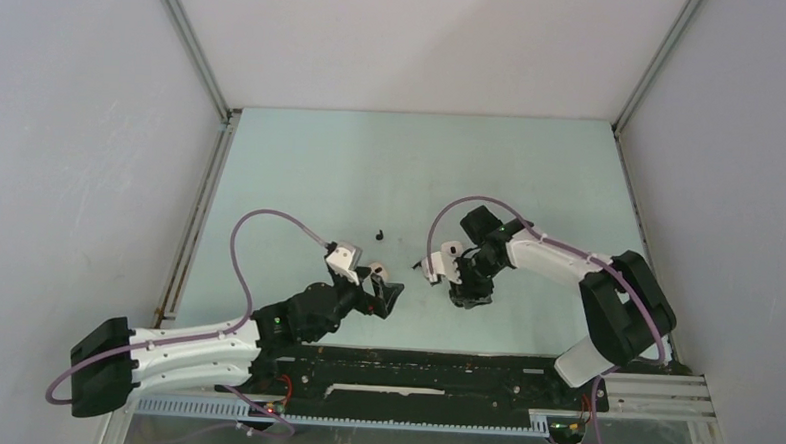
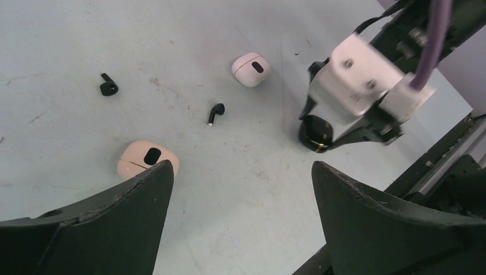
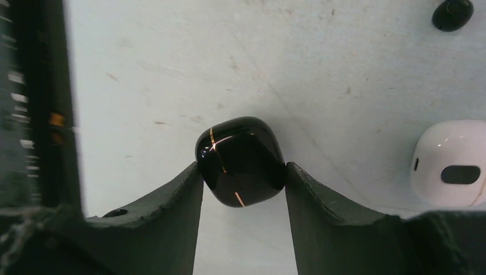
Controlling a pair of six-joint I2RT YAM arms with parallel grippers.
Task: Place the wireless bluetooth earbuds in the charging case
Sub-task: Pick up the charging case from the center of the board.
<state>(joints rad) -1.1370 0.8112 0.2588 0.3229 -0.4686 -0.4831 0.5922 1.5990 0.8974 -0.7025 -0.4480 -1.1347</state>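
A black case [image 3: 240, 152] is gripped on both sides by the right gripper's [image 3: 243, 179] partly closed jaws. The left gripper [image 2: 240, 172] is held wide open, empty. 2 black earbuds [image 2: 215, 113] are seen loose on the table [image 2: 172, 34], farther out.

Rt tool [image 3: 242, 172] flanks black case [image 3: 240, 152]; black buds [image 2: 215, 113] unobstructed.

No writing, brand, number or sign can be read in any view. The black case [image 3: 240, 160] carries only thin gold lines, and the white case [image 3: 453, 166] only a dark oval patch. Neither surface shows letters or figures.
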